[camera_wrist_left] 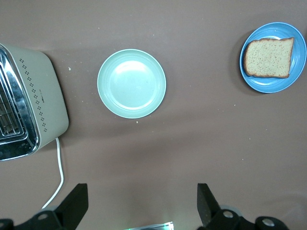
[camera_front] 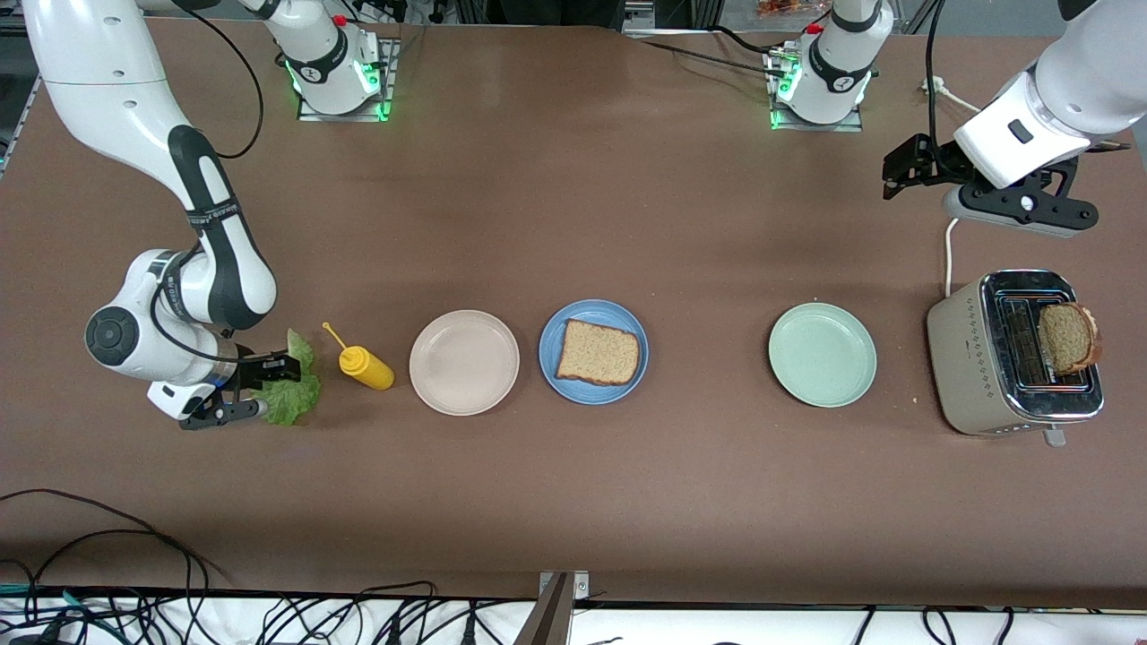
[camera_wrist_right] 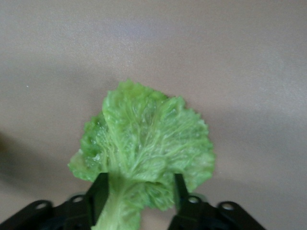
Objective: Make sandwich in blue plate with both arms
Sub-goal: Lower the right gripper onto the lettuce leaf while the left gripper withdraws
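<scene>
The toaster (camera_front: 1004, 358) stands at the left arm's end of the table with a bread slice (camera_front: 1068, 338) upright in its slot. The left gripper (camera_front: 914, 170) waits above the table near the toaster, jaws wide. The blue plate (camera_front: 554, 369), well apart from the toaster, carries one bread slice (camera_front: 599, 353). The right gripper (camera_wrist_right: 139, 196) straddles the lettuce leaf (camera_wrist_right: 144, 148) stem, jaws narrowing around it, at the right arm's end.

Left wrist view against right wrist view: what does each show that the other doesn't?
Only the left wrist view shows the toaster, pale green plate and blue plate bearing a bread slice, above the open left gripper. Only the right wrist view shows the lettuce leaf between the right gripper fingers. Both share the brown table.
</scene>
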You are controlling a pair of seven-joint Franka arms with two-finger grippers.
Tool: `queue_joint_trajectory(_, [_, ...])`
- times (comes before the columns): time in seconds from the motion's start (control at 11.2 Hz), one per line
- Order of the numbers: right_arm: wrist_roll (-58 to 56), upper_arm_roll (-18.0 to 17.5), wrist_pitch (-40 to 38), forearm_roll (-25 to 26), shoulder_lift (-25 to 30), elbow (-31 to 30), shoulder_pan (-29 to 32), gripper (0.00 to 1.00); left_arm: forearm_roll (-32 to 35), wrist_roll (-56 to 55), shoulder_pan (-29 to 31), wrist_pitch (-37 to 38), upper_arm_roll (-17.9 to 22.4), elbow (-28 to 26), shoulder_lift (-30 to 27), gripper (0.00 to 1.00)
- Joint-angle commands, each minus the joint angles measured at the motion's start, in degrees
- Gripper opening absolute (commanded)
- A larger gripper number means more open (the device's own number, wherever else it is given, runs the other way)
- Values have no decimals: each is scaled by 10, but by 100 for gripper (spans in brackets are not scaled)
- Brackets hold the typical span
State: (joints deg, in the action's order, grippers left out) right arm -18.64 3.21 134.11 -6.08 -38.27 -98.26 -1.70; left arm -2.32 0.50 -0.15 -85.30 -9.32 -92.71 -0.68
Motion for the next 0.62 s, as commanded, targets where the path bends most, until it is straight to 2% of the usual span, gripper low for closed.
queue_joint_trajectory(0.0, [-25,-5,33,-9,14,-32,5,59,-5,-4,2,1,3,2,-1,100])
queue_joint_trajectory(0.18, [-26,-5,43,-9,11,-33,5,66,-6,-4,2,1,4,8,0,100])
queue_joint_trajectory(0.27, [-27,-5,47,-9,9,-33,5,66,-6,-3,6,1,4,9,1,100])
queue_joint_trajectory(0.36, [-32,-5,51,-9,6,-33,5,62,-6,-7,12,1,4,9,0,100])
queue_joint_trajectory(0.54, [-61,-5,67,-9,2,-33,5,36,-4,-2,13,1,4,9,1,100])
